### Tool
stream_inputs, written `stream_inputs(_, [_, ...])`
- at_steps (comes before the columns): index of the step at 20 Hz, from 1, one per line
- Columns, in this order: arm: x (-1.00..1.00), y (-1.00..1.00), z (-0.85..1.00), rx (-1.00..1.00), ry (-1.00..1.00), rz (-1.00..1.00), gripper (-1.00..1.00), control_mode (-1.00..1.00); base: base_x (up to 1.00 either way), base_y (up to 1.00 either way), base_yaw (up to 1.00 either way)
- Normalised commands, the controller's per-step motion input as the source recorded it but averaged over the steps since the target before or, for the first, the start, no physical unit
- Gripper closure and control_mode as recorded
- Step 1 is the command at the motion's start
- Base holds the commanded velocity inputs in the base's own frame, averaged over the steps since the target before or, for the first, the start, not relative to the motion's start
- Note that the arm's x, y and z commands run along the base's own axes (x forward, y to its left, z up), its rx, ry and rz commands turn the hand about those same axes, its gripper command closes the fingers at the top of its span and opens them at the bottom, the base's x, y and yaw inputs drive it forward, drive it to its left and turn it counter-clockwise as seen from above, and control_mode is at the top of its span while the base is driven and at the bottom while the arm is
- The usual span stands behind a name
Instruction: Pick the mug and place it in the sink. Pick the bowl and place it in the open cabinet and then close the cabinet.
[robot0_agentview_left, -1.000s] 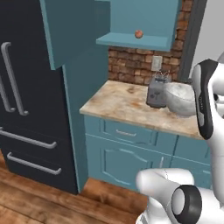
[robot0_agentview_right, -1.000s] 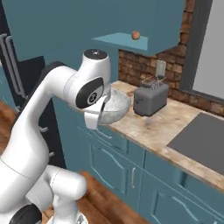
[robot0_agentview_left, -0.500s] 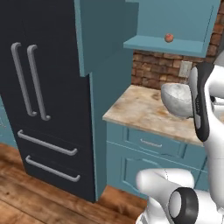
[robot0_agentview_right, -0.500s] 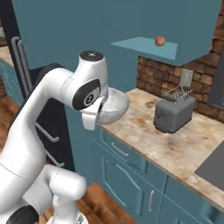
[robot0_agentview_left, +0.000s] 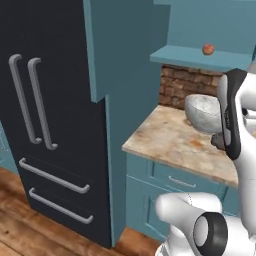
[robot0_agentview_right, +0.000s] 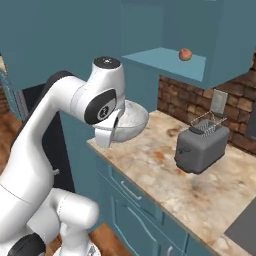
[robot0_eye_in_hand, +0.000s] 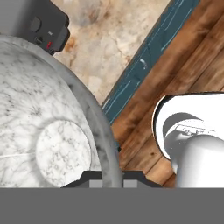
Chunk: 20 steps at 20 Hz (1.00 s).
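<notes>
The grey bowl (robot0_agentview_left: 202, 112) hangs above the counter, level with the robot's upper arm, and my gripper (robot0_eye_in_hand: 110, 176) is shut on its rim. The right base view has the bowl (robot0_agentview_right: 132, 120) just under the white hand, tilted a little. Its marbled inside (robot0_eye_in_hand: 43, 131) takes up the left of the hand view. Above and behind it the teal upper cabinet stands open, its door (robot0_agentview_left: 107, 50) swung out to the left and its shelf (robot0_agentview_left: 200, 57) bare apart from a small red fruit (robot0_agentview_left: 208, 49). A dark corner of the sink (robot0_agentview_right: 244, 229) shows at the lower right. The mug is out of view.
A grey toaster (robot0_agentview_right: 200, 145) stands on the marbled counter (robot0_agentview_right: 170, 180) against the brick wall. The black fridge (robot0_agentview_left: 45, 125) with grey handles is at the left, next to the counter's end. Teal drawers (robot0_agentview_left: 170, 180) run below, over a wooden floor.
Both base views have shifted: the base has driven, so the fridge and cabinet stand larger and further right. The bowl stays in my shut gripper, held at the same height.
</notes>
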Motion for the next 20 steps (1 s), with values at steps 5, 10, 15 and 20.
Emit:
stream_inputs(5, [0.0,0.0,0.0,0.0,0.0,0.0,1.0,1.0,0.63,0.01,0.13])
stream_inputs(10, [0.0,0.0,0.0,0.0,0.0,0.0,1.0,1.0,0.49,0.02,0.0])
stream_inputs(15, [0.0,0.0,0.0,0.0,0.0,0.0,1.0,1.0,0.52,-0.02,-0.1])
stream_inputs(20, [0.0,0.0,0.0,0.0,0.0,0.0,1.0,1.0,0.42,0.0,-0.21])
